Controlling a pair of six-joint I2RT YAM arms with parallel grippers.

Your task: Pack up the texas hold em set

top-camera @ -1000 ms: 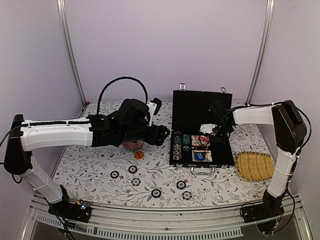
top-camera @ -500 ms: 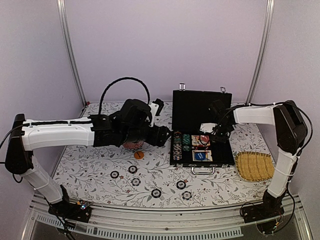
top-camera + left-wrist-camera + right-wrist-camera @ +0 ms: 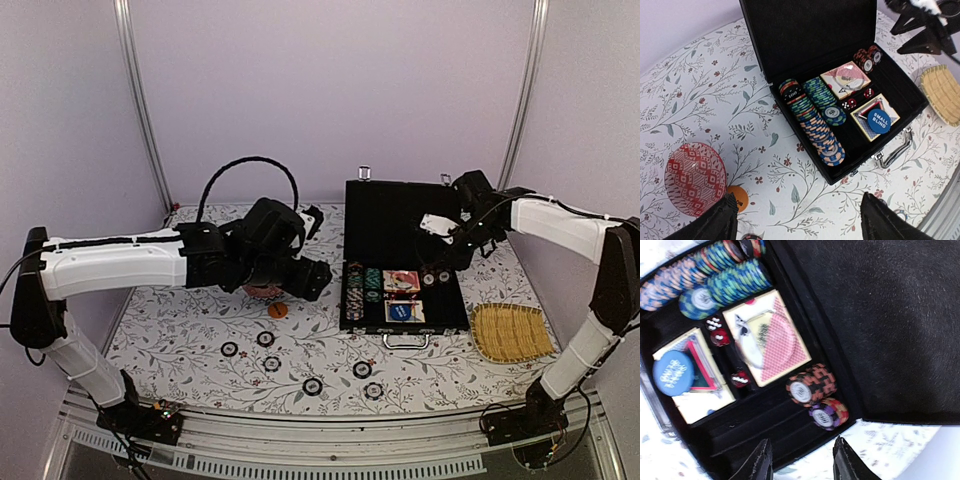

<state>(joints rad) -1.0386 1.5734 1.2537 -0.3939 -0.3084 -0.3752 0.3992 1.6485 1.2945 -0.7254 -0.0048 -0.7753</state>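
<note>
The black briefcase is lying open, far and right of centre on the table, card deck inside. The left gripper is hovering left of it, fingers spread wide (nothing between them). The right gripper is hanging over the case's right end, parted and empty. Loose poker chips and the orange disc are lying nearer.

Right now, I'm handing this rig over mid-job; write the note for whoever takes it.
Left gripper: jaws open, empty, over the table left of the case.
Right gripper: jaws open, empty, above the case's right side.
Done: chip rows, decks and dice sit in the open case.
To do: six loose chips and the orange disc on the table, then shut the case.
</note>
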